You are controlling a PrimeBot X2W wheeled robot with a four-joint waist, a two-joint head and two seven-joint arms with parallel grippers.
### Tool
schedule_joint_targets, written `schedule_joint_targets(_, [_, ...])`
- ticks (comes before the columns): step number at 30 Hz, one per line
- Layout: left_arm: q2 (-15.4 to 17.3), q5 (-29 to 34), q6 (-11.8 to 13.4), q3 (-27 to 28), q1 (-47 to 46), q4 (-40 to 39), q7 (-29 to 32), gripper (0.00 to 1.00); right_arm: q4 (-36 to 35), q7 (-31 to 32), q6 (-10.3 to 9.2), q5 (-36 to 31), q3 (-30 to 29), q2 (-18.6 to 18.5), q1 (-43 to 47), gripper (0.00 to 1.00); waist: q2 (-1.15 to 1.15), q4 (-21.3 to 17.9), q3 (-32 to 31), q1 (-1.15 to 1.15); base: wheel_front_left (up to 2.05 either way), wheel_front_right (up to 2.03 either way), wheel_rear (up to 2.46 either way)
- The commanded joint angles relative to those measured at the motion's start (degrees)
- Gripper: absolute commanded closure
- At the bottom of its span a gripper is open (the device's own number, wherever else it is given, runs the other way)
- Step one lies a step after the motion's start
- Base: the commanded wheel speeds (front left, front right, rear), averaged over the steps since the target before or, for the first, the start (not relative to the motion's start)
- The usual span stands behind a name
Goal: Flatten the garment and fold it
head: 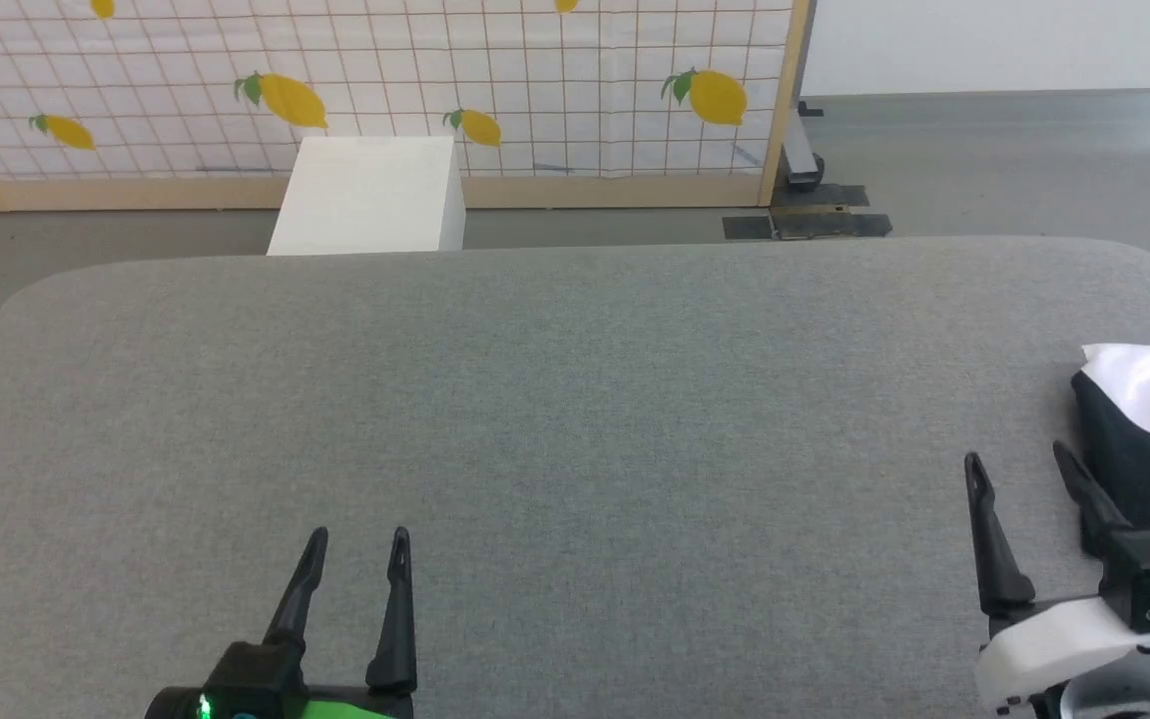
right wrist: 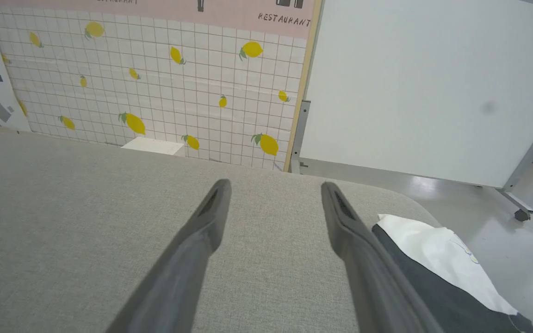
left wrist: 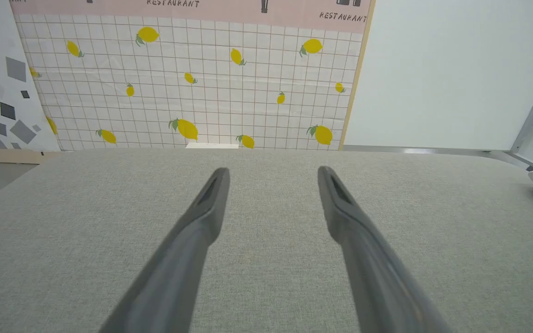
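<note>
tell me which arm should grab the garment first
Right, likely. The right gripper is open beside the garment at the right edge of the grey table; the left gripper sits far from it.

Grey surface [head: 575, 399] open across middle; bunched garment [head: 1149, 419] blocks right edge, beside right pincer [head: 1018, 455].

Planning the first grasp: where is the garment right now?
In the head view the garment lies heaped at the far right edge of the grey table, just to the right of the open right gripper, which holds nothing.
</note>
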Motion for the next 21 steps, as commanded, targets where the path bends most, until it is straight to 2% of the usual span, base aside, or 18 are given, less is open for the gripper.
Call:
schedule_joint_targets(1, [0.0,0.7,-0.2,-0.3,0.3,0.6,-0.4,0.0,0.7,-1.0,-0.1,-0.5,-0.3,0.2,1.1,0.0,0.0,0.4,0.0,0.0,0.0,0.0,0.0])
schedule_joint_targets(9, [-0.4,0.7,-0.4,-0.5,0.6,2.2,-0.6,0.0,3.6,-4.1,-0.1,3.6,-2.1,0.3,2.0,0.0,0.0,0.4,-0.1,0.0,0.0,0.0,0.0])
schedule_joint_targets(21, [-0.5,0.8,-0.9,-0.1,0.5,2.5,-0.7,0.0,5.5,-4.6,-0.1,4.5,-2.0,0.4,1.4,0.0,0.0,0.1,-0.2,0.0,0.0,0.0,0.0])
